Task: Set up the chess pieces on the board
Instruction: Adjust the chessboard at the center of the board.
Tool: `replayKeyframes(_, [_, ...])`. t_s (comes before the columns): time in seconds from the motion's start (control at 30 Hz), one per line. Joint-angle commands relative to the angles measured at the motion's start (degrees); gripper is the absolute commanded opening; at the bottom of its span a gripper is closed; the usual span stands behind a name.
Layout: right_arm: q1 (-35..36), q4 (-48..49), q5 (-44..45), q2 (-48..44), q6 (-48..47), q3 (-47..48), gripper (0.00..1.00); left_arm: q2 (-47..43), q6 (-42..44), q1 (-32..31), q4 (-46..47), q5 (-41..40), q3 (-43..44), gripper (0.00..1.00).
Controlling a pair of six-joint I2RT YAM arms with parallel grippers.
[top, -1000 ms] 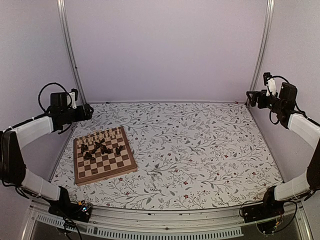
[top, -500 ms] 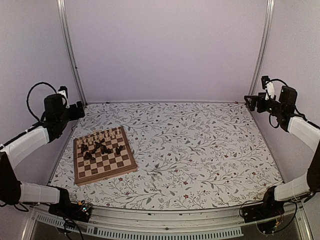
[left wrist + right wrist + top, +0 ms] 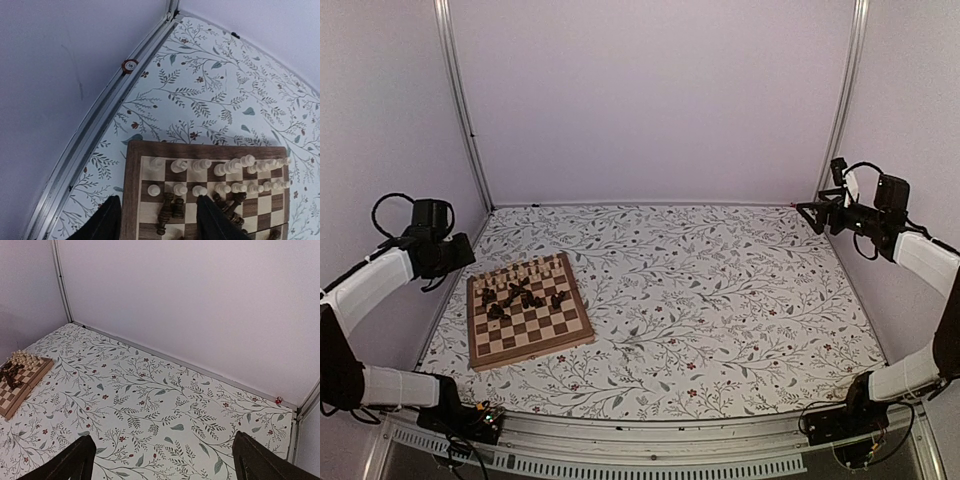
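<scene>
Wooden and chequered, the board (image 3: 528, 312) lay on the floral worktop (image 3: 720, 300), directly below and just ahead of the left jaws. Those jaws hung released above the board's rim (image 3: 131, 190), their two dark fingers (image 3: 107, 222) apart with nothing between them. Beyond the fingertips the pale chess pieces (image 3: 220, 167) stood upright in two rows along the board's edge farthest from the jaws. The dark chess pieces (image 3: 170, 212) sat bunched closer in, between and to the right of the fingers, several lying on their sides. The right jaws were raised well off the worktop, spread wide and empty. From them the board (image 3: 20, 385) was far off to the left.
</scene>
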Motion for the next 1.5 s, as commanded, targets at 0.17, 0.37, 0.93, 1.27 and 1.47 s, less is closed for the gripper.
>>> replayKeyframes(0.17, [-0.28,-4.50,-6.91,2.52,-1.66,3.13,0.99,1.33,-2.33,7.10,-7.36,-2.37,-3.15,0.05])
replayKeyframes(0.37, [-0.25,-4.89,-7.41,2.56,-1.80,3.29,0.99,6.03,-0.79,9.32,-7.23,1.10,-5.95,0.05])
replayKeyframes(0.93, [-0.23,-5.35,-7.90,2.26,-2.11,3.40,0.99,17.68,2.63,8.88,-3.49,12.41,-6.77,0.10])
replayKeyframes(1.27, [-0.28,-5.85,-10.65,4.39,-1.27,3.64,0.98,21.73,3.60,5.02,2.52,15.16,-3.97,0.13])
replayKeyframes(1.47, [-0.27,-6.04,-11.17,4.62,-1.50,3.67,0.97,24.06,4.13,-3.83,5.44,13.98,0.09,0.14])
